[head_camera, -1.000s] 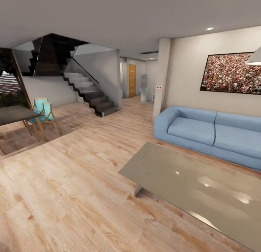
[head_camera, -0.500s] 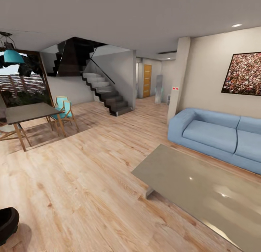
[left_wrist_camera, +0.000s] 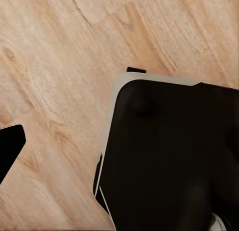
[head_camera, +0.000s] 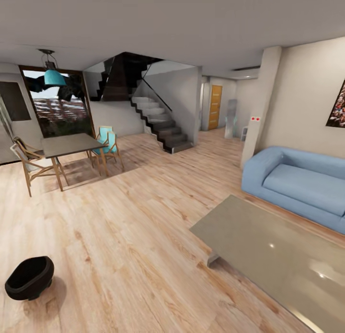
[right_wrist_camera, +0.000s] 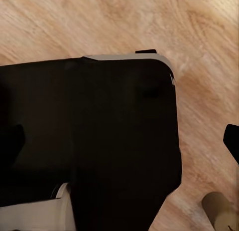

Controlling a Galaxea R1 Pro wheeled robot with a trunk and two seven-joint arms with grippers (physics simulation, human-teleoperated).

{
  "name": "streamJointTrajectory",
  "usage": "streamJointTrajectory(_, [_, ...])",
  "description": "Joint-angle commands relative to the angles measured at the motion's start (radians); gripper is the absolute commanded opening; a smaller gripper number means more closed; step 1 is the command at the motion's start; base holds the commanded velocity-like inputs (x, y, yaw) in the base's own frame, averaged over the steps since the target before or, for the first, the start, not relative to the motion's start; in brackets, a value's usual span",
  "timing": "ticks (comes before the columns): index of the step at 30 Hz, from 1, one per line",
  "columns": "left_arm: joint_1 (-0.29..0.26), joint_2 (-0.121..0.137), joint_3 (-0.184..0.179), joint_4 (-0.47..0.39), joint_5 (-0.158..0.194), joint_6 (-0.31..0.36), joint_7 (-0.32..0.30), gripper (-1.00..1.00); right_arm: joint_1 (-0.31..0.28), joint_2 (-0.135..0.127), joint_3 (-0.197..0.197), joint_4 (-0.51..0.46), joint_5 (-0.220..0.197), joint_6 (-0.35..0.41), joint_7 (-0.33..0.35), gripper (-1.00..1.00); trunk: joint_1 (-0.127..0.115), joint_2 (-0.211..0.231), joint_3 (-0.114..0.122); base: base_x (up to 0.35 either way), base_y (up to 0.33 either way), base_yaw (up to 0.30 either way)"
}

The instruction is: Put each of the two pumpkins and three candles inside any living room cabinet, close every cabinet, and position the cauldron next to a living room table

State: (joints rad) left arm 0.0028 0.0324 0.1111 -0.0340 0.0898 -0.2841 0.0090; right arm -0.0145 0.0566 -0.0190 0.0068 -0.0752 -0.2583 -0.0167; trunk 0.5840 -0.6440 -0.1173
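Note:
A black cauldron point(head_camera: 29, 277) sits on the wood floor at the lower left of the head view, well apart from the table point(head_camera: 268, 256). That low table has a shiny grey top and fills the lower right. In the left wrist view one black fingertip point(left_wrist_camera: 10, 146) pokes in over the floor beside my dark base point(left_wrist_camera: 169, 161). The right wrist view has a black fingertip point(right_wrist_camera: 232, 141) at its edge and a grey-tan stub point(right_wrist_camera: 219, 211) on the floor, possibly a candle. The pumpkins and the cabinet are out of view.
A blue sofa point(head_camera: 297, 179) stands behind the table at the right. A dining table point(head_camera: 72, 143) with wooden chairs point(head_camera: 28, 163) is at the far left under a teal lamp point(head_camera: 54, 76). Dark stairs point(head_camera: 160, 122) rise at the back. Open wood floor lies between.
The head camera has turned left: sofa and table slid right in the picture. The rest of the dining set and the cauldron came into view. No object itself has moved.

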Motion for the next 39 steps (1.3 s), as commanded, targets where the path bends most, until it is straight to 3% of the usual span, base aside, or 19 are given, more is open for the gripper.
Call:
streamJointTrajectory(1, [0.000, 0.000, 0.002, -0.001, 0.007, -0.001, -0.001, 1.00, -0.001, 0.000, -0.001, 0.001, -0.008, -0.004, 0.000, 1.00, -0.004, 0.006, 0.002, 0.000, 0.000, 0.275])
streamJointTrajectory(35, [0.000, 0.000, 0.002, -0.001, 0.007, -0.001, -0.001, 1.00, -0.001, 0.002, -0.001, 0.001, -0.008, -0.004, 0.000, 1.00, -0.134, 0.244, 0.108, 0.000, 0.000, 0.275])
streamJointTrajectory(39, [0.000, 0.000, 0.002, -0.001, 0.007, -0.001, -0.001, 1.00, -0.001, 0.002, -0.001, 0.001, -0.008, -0.004, 0.000, 1.00, -0.134, 0.244, 0.108, 0.000, 0.000, 0.275])
